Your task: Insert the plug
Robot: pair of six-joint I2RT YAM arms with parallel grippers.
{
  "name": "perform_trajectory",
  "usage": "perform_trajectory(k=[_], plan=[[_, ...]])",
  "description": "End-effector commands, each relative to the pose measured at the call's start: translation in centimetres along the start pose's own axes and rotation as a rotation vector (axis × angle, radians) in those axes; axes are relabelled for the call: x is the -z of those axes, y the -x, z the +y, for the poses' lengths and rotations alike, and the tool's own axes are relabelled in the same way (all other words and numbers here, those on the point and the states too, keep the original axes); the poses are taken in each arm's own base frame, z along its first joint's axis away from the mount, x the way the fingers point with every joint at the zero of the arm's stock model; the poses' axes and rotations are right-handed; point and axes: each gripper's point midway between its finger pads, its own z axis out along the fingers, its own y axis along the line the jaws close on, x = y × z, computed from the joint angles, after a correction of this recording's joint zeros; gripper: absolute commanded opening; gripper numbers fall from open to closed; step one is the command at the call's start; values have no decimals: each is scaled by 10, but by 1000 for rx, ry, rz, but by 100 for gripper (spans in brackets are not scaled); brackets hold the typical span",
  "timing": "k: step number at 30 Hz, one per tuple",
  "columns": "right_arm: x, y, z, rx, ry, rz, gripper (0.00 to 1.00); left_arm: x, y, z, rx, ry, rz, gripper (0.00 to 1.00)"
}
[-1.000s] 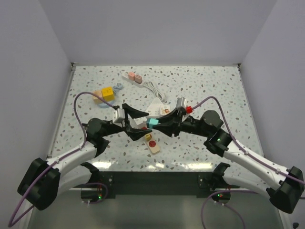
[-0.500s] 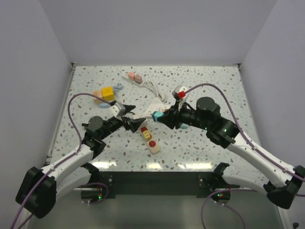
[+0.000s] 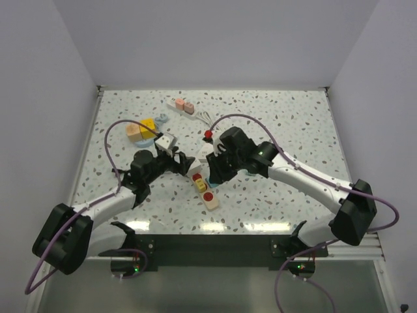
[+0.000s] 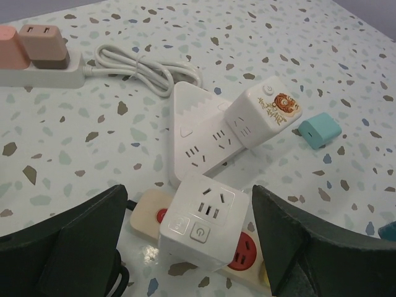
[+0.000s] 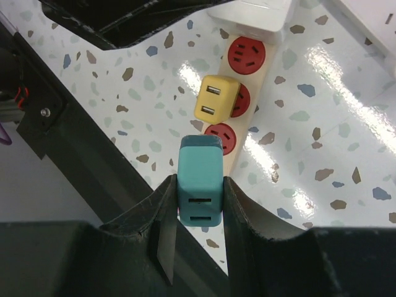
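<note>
Teal plug (image 5: 199,179) in right jaws, clearest from right wrist

A robotics lab bench, by the look of it — a speckled tabletop (image 3: 293,117) boxed in by plain pale walls (image 3: 195,39), a left arm (image 3: 104,205) and a right arm (image 3: 306,179) bolted by a dark rail (image 3: 215,246) at the near edge, purple cables (image 3: 234,116) looping off them. On top lie loose electrical pieces — a white power strip (image 3: 176,103), a cream strip (image 3: 210,201), a socket cube (image 4: 204,213).
</note>
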Motion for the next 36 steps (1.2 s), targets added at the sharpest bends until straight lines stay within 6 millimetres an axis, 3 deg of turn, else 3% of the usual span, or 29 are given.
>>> perform_trajectory(k=[1,11,23,36], plan=[[3,3,13,-8,-23,45,0,-7,21,-2,-40,-26,-44,87],[-32,-22,21,-7,-75,139,0,-19,-3,-3,-14,-54,58,86],[-52,-43,8,-22,-146,214,0,-26,-16,-1,3,-51,127,85],[-64,-47,3,-41,-186,253,0,-28,-21,0,6,-50,147,85]])
